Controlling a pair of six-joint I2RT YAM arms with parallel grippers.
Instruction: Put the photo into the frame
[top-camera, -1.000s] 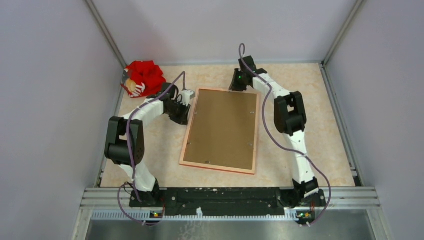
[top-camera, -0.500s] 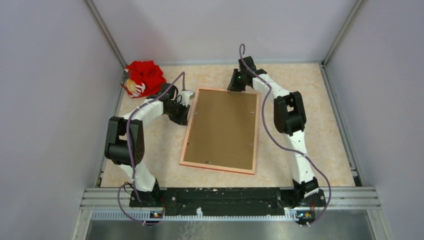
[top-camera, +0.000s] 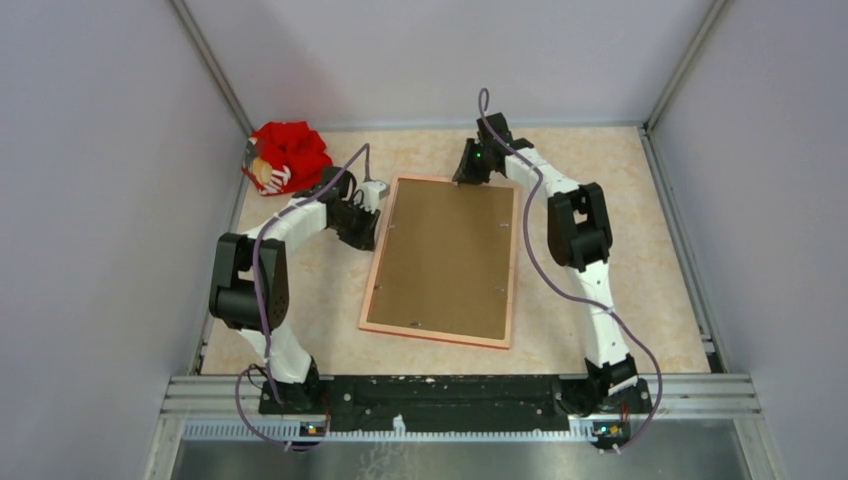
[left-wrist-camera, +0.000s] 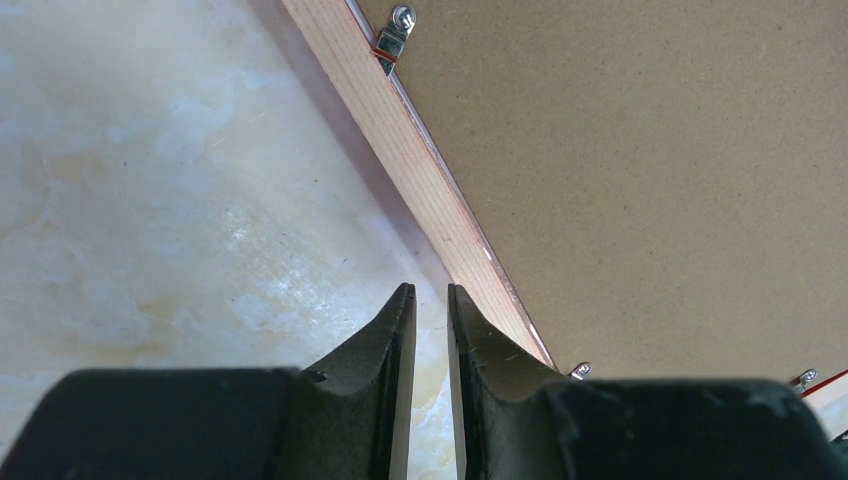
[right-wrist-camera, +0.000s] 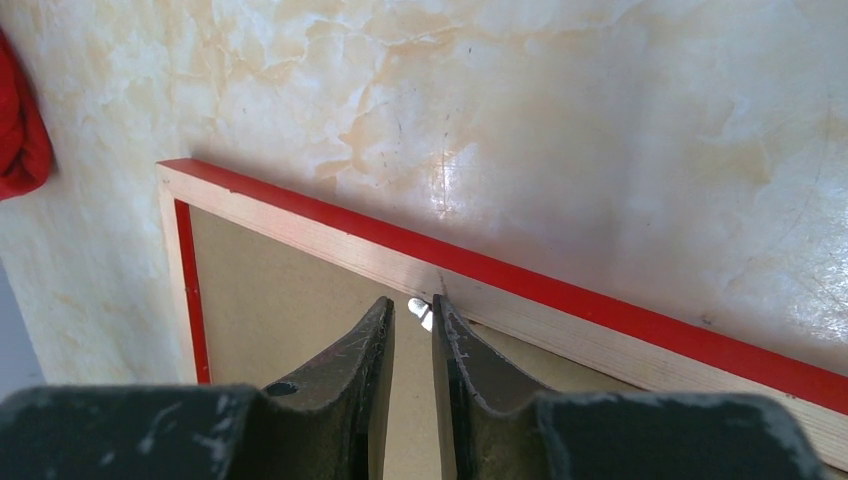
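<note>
Tabletop (top-camera: 640, 180), beige marble, bears frame (top-camera: 435, 335) between lilac walls (top-camera: 100, 150).

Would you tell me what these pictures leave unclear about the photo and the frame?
- Photo: no view shows it; the backing board covers the frame's opening.
- Right claw: its wrist view cannot settle whether it pinches the small metal clip.
- Red bundle, top view: too small to identify.

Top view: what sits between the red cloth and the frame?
Only the left gripper, over bare table. The top view shows it.
</note>
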